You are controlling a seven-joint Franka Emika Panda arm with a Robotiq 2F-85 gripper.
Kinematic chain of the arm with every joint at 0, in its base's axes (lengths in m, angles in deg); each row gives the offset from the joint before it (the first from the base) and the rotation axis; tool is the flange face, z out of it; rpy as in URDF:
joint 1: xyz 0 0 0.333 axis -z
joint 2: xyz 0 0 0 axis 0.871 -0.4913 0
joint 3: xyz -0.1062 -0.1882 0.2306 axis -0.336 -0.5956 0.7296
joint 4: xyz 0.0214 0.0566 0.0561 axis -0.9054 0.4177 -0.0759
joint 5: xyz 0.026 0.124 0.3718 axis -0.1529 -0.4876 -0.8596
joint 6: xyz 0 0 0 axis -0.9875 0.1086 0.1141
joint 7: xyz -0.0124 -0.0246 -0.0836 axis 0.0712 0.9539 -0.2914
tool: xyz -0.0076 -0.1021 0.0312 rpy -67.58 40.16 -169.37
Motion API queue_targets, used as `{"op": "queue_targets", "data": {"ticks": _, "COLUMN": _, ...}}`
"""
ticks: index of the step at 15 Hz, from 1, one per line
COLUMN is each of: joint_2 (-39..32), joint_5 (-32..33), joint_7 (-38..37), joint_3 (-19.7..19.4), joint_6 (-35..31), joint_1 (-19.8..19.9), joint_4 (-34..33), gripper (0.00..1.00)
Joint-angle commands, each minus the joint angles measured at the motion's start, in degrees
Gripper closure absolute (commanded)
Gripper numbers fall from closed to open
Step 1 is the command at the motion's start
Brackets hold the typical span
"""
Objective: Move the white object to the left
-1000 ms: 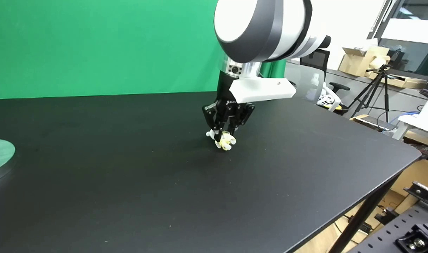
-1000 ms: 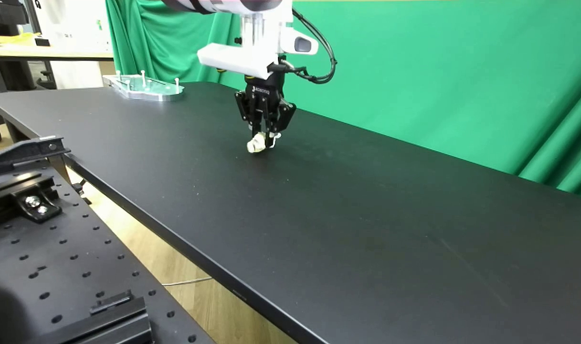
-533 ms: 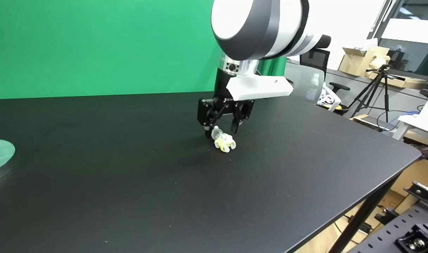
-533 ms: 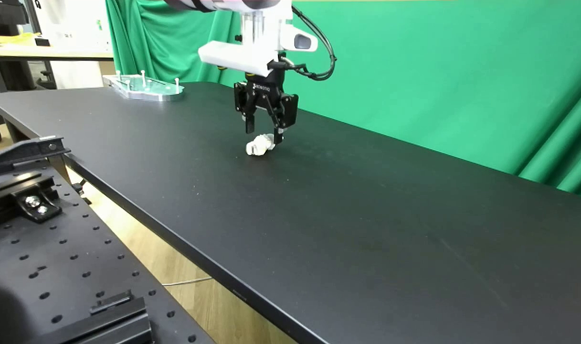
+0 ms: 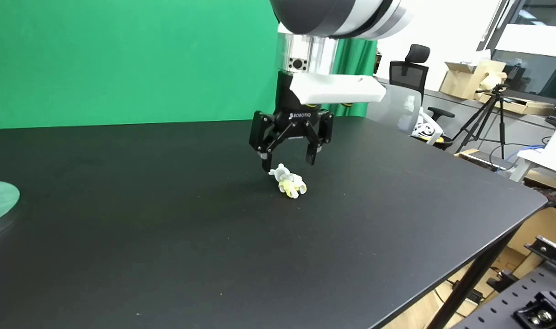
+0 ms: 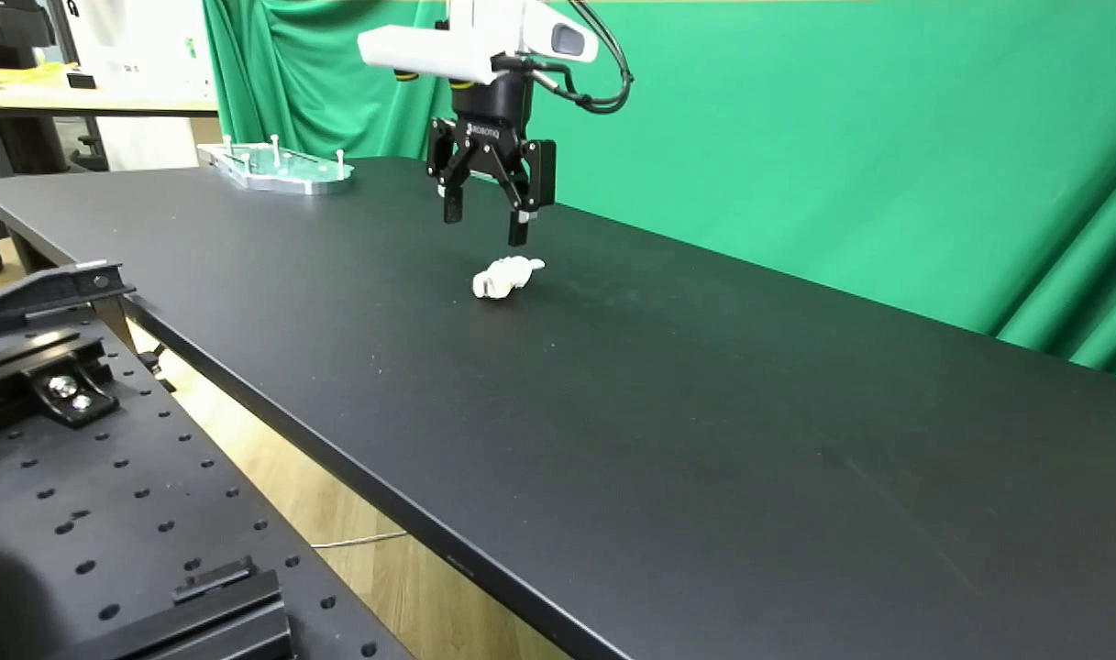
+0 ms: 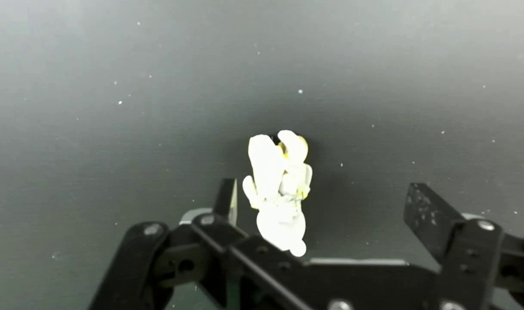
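Observation:
The white object is a small lumpy figure with pale yellow patches, lying on the black table in both exterior views. My gripper hangs above the white object, with its jaws spread wide and a gap beneath the fingertips. In the wrist view the white object shows between the fingers, nearer the left one and touching neither. Its lower end comes close to the black gripper linkage. Nothing is held by the gripper.
A pale green disc stands at the table's edge in an exterior view. A clear plate with upright pegs sits at the table's far end. Green cloth hangs behind the table. A perforated black bench runs alongside.
The jaws have gone from closed around the white object to wide apart, leaving it on the table. The arm has since risen off it. The object has settled slightly, staying in nearly the same place.

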Motion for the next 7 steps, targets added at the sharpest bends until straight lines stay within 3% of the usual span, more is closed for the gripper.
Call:
{"op": "queue_targets", "data": {"ticks": 1, "joint_2": 5.9, "joint_5": 4.5, "joint_7": -8.2, "joint_3": -0.4, "joint_6": 5.7, "joint_1": -0.5, "joint_4": 1.6, "gripper": 0.00}}
{"op": "queue_targets", "data": {"ticks": 7, "joint_2": 10.3, "joint_5": 8.7, "joint_7": -16.7, "joint_3": 0.8, "joint_6": 9.0, "joint_1": 1.1, "joint_4": 3.0, "gripper": 0.00}}
